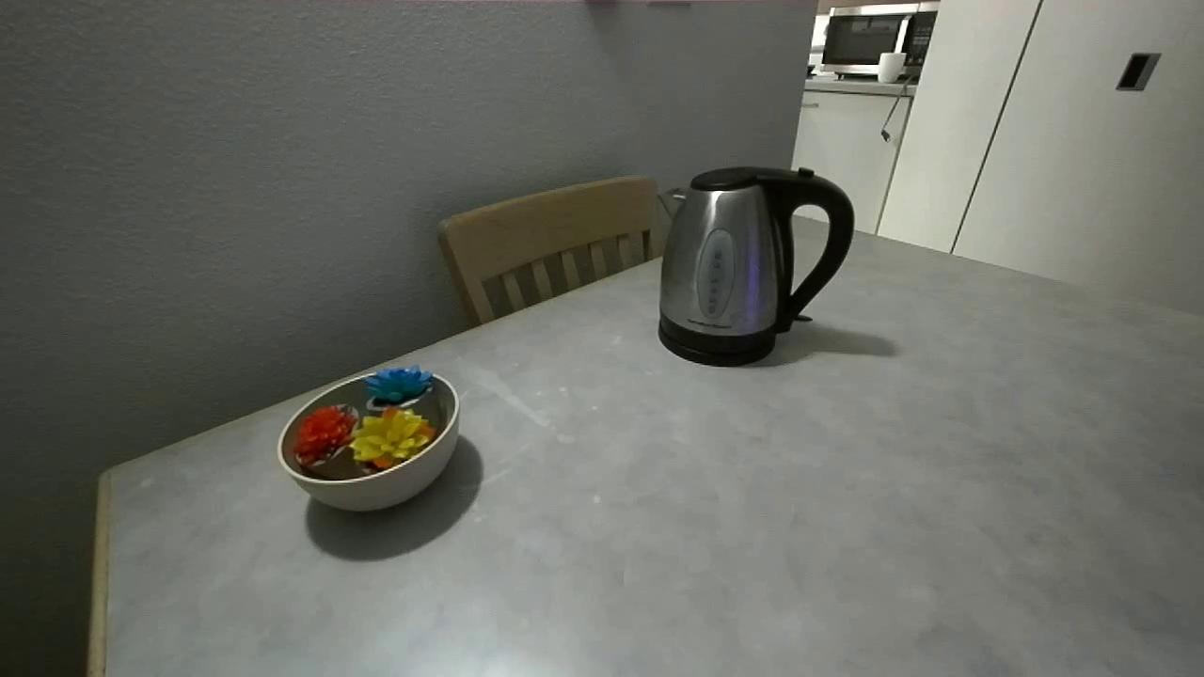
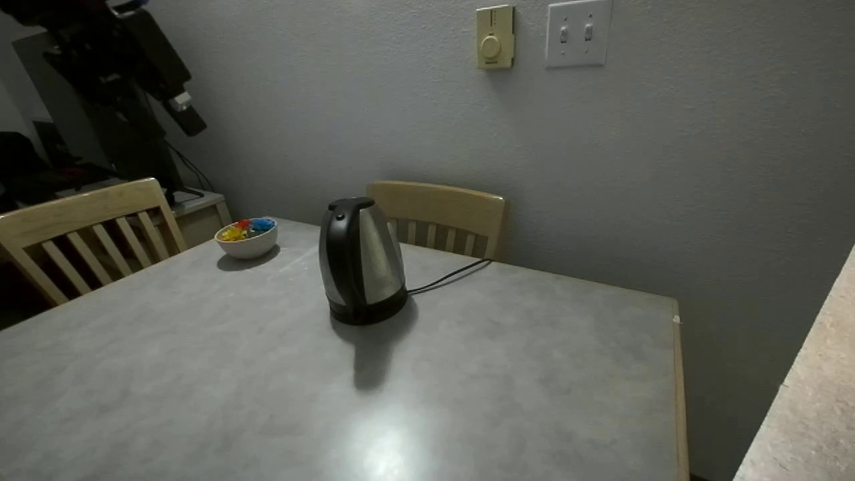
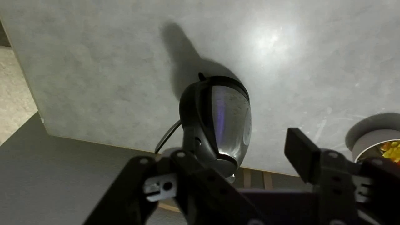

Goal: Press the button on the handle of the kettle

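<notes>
A steel kettle with a black lid, base and handle stands upright on the grey table [image 1: 752,527]. The kettle shows in both exterior views [image 1: 685,268] [image 2: 381,260] and in the wrist view [image 3: 231,118]. The button sits on top of the handle, in both exterior views [image 1: 806,172] [image 2: 340,216]. In the wrist view the button [image 3: 197,142] is beside the left finger, which covers part of the handle. My gripper [image 3: 242,142] is open and empty, its fingers wide apart. In an exterior view the gripper [image 2: 167,119] is high at the upper left, apart from the kettle.
A white bowl [image 1: 414,484] with red, yellow and blue flowers stands near the table's end. A black cord [image 2: 451,275] runs from the kettle over the table edge. A wooden chair [image 1: 555,226] stands between table and wall; another chair [image 2: 87,200] stands at the table's end.
</notes>
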